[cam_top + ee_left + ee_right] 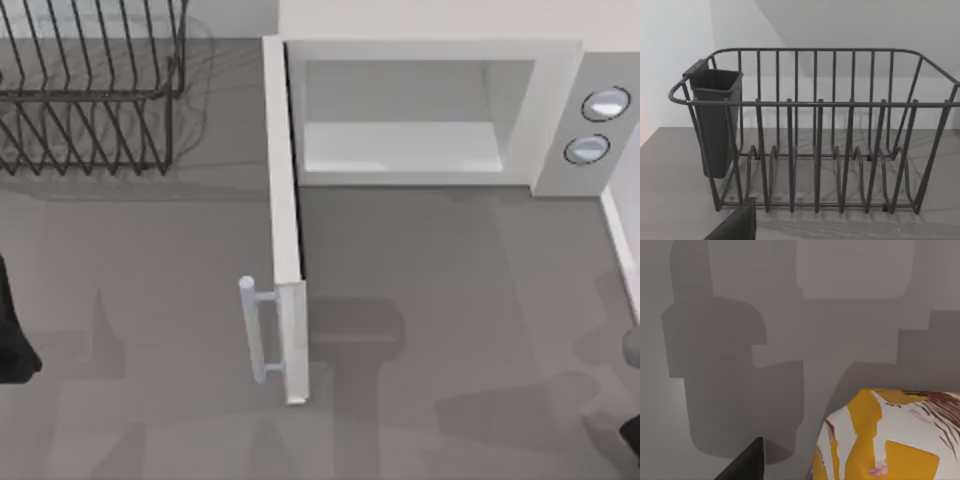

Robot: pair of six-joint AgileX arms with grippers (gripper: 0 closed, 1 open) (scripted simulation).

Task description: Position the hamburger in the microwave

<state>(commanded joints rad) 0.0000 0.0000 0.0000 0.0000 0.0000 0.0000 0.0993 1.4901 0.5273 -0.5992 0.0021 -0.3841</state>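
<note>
Right wrist view has the hamburger [890, 435] up close, yellow-orange and white w/ dark red streaks, over grey table [740, 315]; can't tell right gripper's grip. Top view: microwave [440, 110] at 12–1 o'clock, door [285, 220] swung wide, cavity bare. Left wrist view faces dish rack [815, 150] w/ dark cup [715, 120].

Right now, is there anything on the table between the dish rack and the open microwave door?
No. In the top view, the table between the dish rack and the microwave door is bare grey surface carrying only shadows.
</note>
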